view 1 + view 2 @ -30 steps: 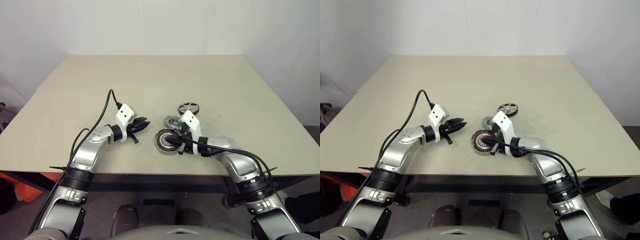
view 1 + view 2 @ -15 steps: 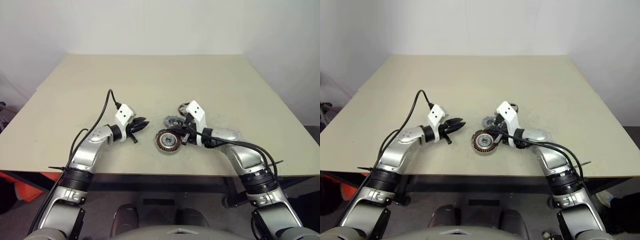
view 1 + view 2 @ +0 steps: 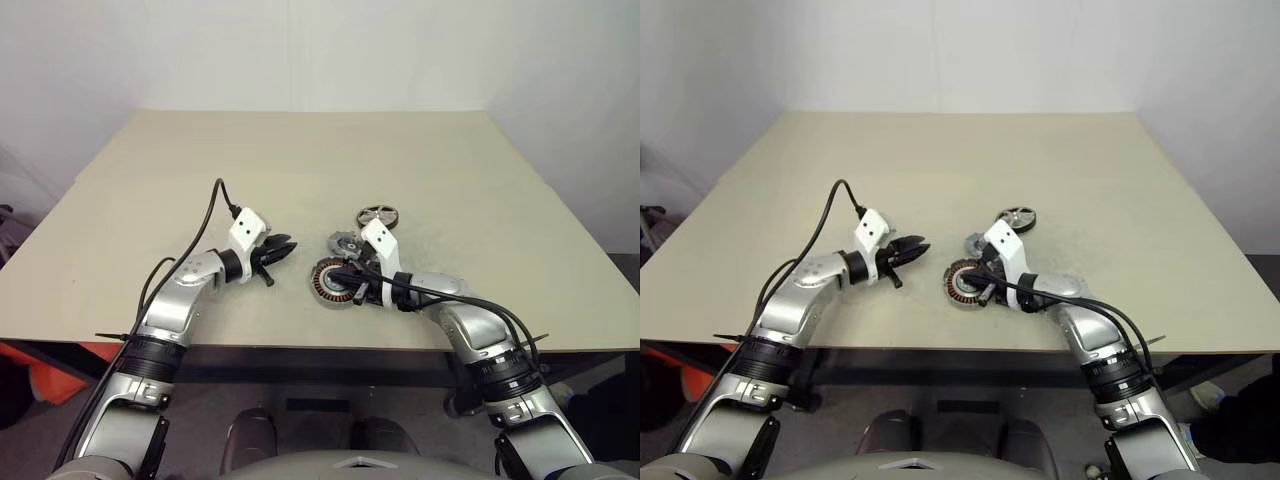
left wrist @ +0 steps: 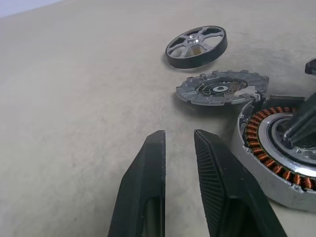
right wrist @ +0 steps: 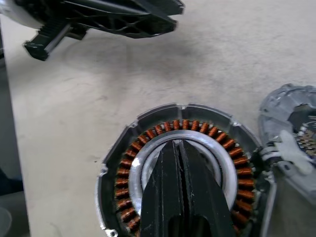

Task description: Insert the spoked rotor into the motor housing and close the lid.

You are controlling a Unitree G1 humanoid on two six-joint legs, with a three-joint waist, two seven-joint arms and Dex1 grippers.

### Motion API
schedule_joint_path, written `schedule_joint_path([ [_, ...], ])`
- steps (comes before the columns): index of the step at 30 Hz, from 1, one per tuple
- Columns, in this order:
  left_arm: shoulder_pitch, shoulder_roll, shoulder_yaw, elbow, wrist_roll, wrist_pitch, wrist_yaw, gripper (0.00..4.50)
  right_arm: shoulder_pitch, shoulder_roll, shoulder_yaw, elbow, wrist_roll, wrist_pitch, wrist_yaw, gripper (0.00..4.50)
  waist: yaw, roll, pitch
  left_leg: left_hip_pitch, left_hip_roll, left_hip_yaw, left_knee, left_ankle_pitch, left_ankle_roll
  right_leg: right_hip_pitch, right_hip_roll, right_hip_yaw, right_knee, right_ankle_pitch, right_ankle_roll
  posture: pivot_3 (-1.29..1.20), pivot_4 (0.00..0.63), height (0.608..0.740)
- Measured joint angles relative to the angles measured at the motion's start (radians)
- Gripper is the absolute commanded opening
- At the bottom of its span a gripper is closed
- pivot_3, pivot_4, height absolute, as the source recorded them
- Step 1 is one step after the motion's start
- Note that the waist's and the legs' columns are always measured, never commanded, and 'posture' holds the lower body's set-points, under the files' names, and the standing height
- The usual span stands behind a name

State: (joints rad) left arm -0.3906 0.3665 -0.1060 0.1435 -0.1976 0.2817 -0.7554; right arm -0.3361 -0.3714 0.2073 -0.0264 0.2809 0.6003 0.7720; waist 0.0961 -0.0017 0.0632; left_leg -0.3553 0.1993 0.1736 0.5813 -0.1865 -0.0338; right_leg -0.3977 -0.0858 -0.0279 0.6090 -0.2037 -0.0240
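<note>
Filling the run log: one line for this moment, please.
rotor: on table, not inserted | lid: off, beside housing | right gripper: shut, over housing centre | left gripper: empty, slightly apart

- Work surface: a large table [image 3: 300, 160] with a plain beige, matte top, seen from above and slightly in front; the near edge is dark.
- Table top shows faint grey scuffing near its middle.
- Wall [image 3: 320, 50] behind the table: plain white, unmarked, meeting the far table edge.
- Lighting: even and diffuse, soft shadows only.
- Floor [image 3: 40, 420] below the near edge: dark grey.
- An orange-red object [image 3: 45, 365] sits under the table's near left corner; identity unclear.
</note>
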Motion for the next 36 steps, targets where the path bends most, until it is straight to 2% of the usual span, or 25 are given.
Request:
schedule_joint_path([
  [5, 0.0, 0.001, 0.007, 0.001, 0.0, 0.0, 0.001, 1.0, -0.092, 0.019, -0.146, -0.002, 0.094, 0.028, -0.029, 0.04, -0.001, 0.0, 0.0, -0.001, 0.0, 0.0, 0.0, 0.0, 0.0, -0.002, 0.0, 0.0, 0.0, 0.001, -0.001, 0.0, 0.0, 0.74],
  [9, -0.002, -0.008, 0.006, 0.004, 0.001, -0.003, 0.002, 1.0, -0.216, 0.105, -0.304, 0.135, 0.135, 0.042, -0.184, 0.04, -0.003, 0.0, 0.0, -0.001, 0.001, 0.0, -0.001, 0.001, -0.001, -0.003, 0.001, 0.0, 0.0, 0.001, -0.002, 0.0, 0.0, 0.74],
  [12, -0.002, -0.009, 0.006, 0.006, 0.004, -0.01, 0.001, 1.0, -0.286, 0.148, -0.412, 0.333, 0.146, 0.052, -0.322, 0.66, 0.0, 0.0, 0.0, -0.003, 0.0, 0.0, -0.001, 0.002, -0.004, -0.003, 0.001, 0.0, 0.0, 0.001, -0.002, 0.0, 0.0, 0.74],
  [17, -0.002, -0.004, 0.006, 0.009, 0.01, -0.012, 0.001, 1.0, -0.336, 0.206, -0.524, 0.534, 0.15, -0.011, -0.483, 2.31, -0.001, 0.001, 0.0, -0.011, 0.001, 0.0, -0.001, 0.003, -0.005, -0.011, 0.001, 0.0, 0.001, 0.001, -0.003, 0.0, 0.0, 0.74],
  [22, -0.002, 0.009, 0.007, 0.009, 0.016, -0.012, 0.0, 1.0, -0.398, 0.225, -0.636, 0.562, 0.226, -0.027, -0.551, 2.31, -0.002, 0.001, 0.0, -0.011, 0.001, 0.0, -0.001, 0.003, -0.005, -0.011, 0.001, -0.001, 0.001, 0.001, -0.003, 0.0, 0.0, 0.74],
  [36, -0.002, 0.014, 0.006, 0.009, 0.02, -0.011, -0.003, 1.0, -0.336, 0.213, -0.716, 0.516, 0.317, 0.075, -0.638, 2.31, 0.0, 0.001, 0.0, -0.01, 0.001, 0.0, 0.0, 0.003, -0.006, -0.01, 0.001, -0.001, 0.001, 0.001, -0.003, 0.0, 0.0, 0.74],
])
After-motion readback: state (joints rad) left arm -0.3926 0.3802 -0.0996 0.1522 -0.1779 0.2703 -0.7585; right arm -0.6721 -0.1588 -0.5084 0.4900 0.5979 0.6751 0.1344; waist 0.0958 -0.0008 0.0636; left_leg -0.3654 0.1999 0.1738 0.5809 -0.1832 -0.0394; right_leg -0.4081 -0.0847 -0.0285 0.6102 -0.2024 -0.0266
